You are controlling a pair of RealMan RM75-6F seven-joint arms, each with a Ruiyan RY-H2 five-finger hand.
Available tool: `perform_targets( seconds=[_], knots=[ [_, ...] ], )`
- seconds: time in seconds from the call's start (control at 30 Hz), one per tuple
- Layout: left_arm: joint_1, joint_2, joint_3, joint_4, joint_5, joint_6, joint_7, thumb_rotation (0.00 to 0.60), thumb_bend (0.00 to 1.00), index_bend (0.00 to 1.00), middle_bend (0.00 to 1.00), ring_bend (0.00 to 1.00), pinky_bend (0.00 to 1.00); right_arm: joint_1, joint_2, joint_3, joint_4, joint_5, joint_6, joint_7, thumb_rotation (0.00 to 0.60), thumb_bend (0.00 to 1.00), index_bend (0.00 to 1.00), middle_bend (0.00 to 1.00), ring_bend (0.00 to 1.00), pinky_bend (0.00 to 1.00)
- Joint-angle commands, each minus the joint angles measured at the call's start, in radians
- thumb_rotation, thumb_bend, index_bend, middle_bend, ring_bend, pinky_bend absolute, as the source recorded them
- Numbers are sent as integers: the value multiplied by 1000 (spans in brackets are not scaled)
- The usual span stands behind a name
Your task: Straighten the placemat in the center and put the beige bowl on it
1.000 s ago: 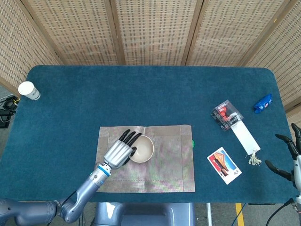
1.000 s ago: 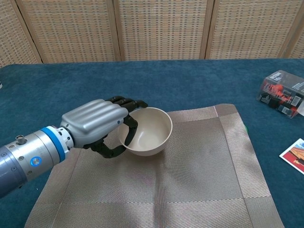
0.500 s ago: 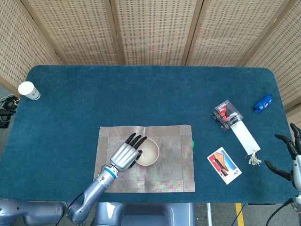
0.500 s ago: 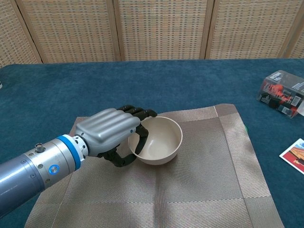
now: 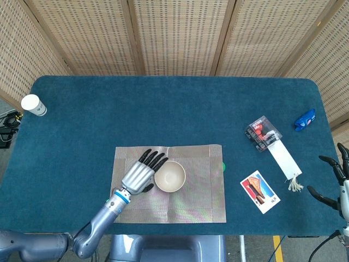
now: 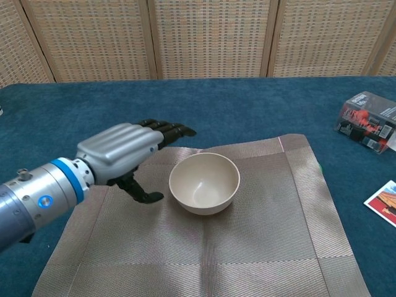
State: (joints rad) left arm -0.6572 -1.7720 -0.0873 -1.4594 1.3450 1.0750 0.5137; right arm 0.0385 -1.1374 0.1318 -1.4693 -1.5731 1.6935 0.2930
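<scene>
The beige bowl (image 5: pixel 169 176) (image 6: pixel 205 183) stands upright on the woven tan placemat (image 5: pixel 202 191) (image 6: pixel 272 229), near the mat's middle. The placemat lies flat and square to the table's front edge. My left hand (image 5: pixel 140 173) (image 6: pixel 124 151) hovers just left of the bowl with its fingers stretched out and a small gap to the rim; it holds nothing. My right hand (image 5: pixel 335 183) shows only at the far right edge of the head view, fingers spread, off the table's corner, empty.
A white paper cup (image 5: pixel 34 105) stands at the far left. On the right lie a red-and-black packet (image 5: pixel 263 132) (image 6: pixel 366 120), a white bookmark with tassel (image 5: pixel 286 162), a picture card (image 5: pixel 260 191) (image 6: pixel 385 202) and a blue object (image 5: pixel 305 119). A green spot (image 5: pixel 223 167) peeks from the mat's right edge.
My left hand has let go of the bowl's rim, opened its fingers and drawn back to the left. The bowl now stands alone on the mat, slightly right of where it was a second ago.
</scene>
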Motion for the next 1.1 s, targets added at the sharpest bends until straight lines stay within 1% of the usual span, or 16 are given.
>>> perform_targets(
  seconds=[0.03,0.1,0.2,0.3,0.4,0.6,0.73,0.83,0.97,1.1],
  knots=[
    [26,73,8,-40,32,33,-52,600,269,0,0,0,0,0,0,-1,0,0,-2,-2,600,247,279,0,0,0],
    [44,118,15,-59,41,54,-72,600,269,0,0,0,0,0,0,-2,-1,-1,-3,-4,600,247,279,0,0,0],
    [58,150,21,-71,46,71,-81,600,269,0,0,0,0,1,0,-3,-2,-1,-5,-7,600,248,279,0,0,0],
    [89,212,33,-85,58,114,-74,600,270,0,0,0,0,2,0,-5,-4,0,-11,-13,600,248,279,0,0,0],
    [143,292,48,-100,64,187,-56,600,270,0,0,0,0,4,-2,-9,-4,0,-19,-24,600,248,279,0,0,0],
    [238,407,78,-139,44,275,-84,600,268,0,0,0,0,7,-5,-15,-7,-1,-33,-47,600,246,277,0,0,0],
    [295,447,95,-134,41,327,-127,600,265,0,0,0,0,9,-7,-19,-10,-4,-38,-64,600,246,275,0,0,0],
    [347,481,118,-123,38,365,-160,600,262,0,0,0,0,10,-8,-23,-14,-5,-45,-81,600,246,274,0,0,0],
    [402,508,138,-113,37,409,-200,600,257,0,0,0,0,13,-10,-28,-20,-9,-53,-94,600,246,274,0,0,0],
    [438,519,143,-89,45,436,-247,600,256,0,0,0,0,17,-14,-34,-22,-13,-63,-108,600,245,274,0,0,0]
  ],
)
